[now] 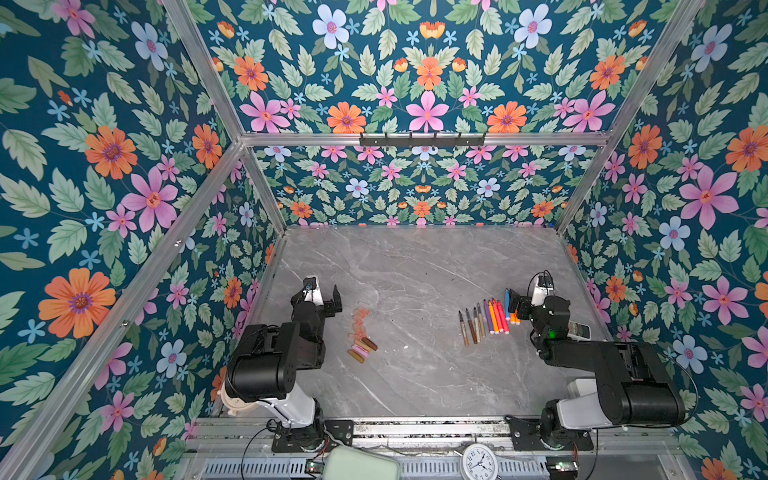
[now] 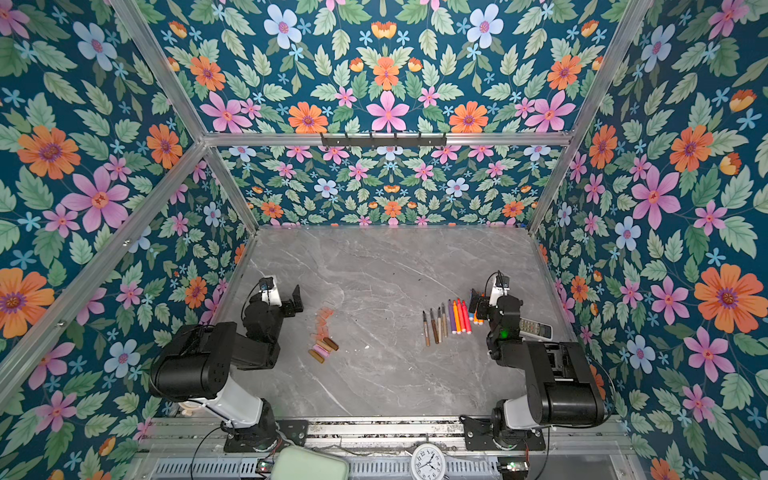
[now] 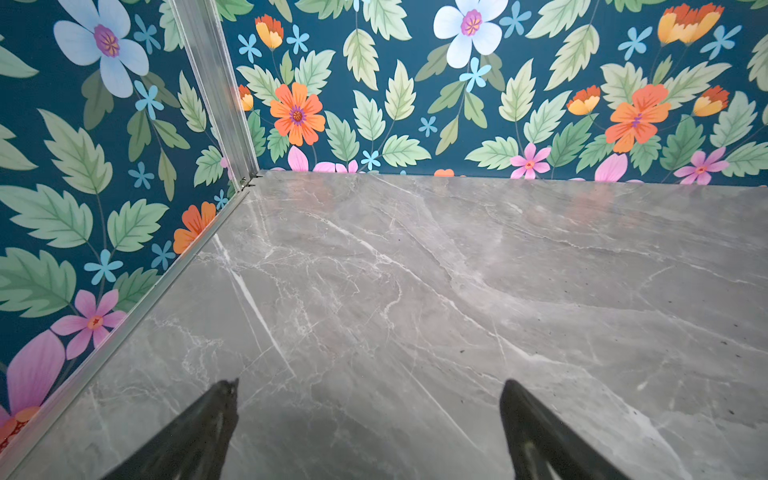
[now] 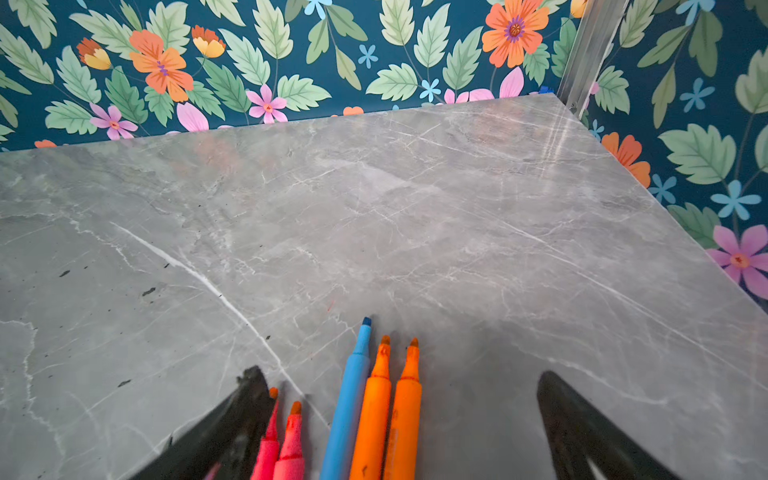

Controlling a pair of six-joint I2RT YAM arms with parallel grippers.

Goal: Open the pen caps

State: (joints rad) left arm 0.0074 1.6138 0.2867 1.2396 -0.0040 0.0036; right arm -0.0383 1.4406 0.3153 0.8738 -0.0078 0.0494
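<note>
The pen caps (image 1: 360,336) (image 2: 322,337) lie loose in a small cluster left of the table's middle: translucent orange-pink ones behind, brown and pink ones in front. The pens (image 1: 484,319) (image 2: 446,320) lie side by side in a row on the right, tips bare. My left gripper (image 1: 321,299) (image 2: 283,301) (image 3: 370,384) hangs open over bare table, left of the caps. Over the right end of the row, my right gripper (image 1: 524,307) (image 2: 484,305) (image 4: 401,372) is open and holds nothing. A blue pen (image 4: 351,395) and two orange pens (image 4: 374,407) lie between its fingers.
A white remote control (image 1: 579,330) (image 2: 536,328) lies right of the pens, partly under the right arm. Floral walls close the grey marble table (image 1: 415,270) on three sides. A clock (image 1: 480,461) and a pale green box (image 1: 361,465) sit beyond the front rail.
</note>
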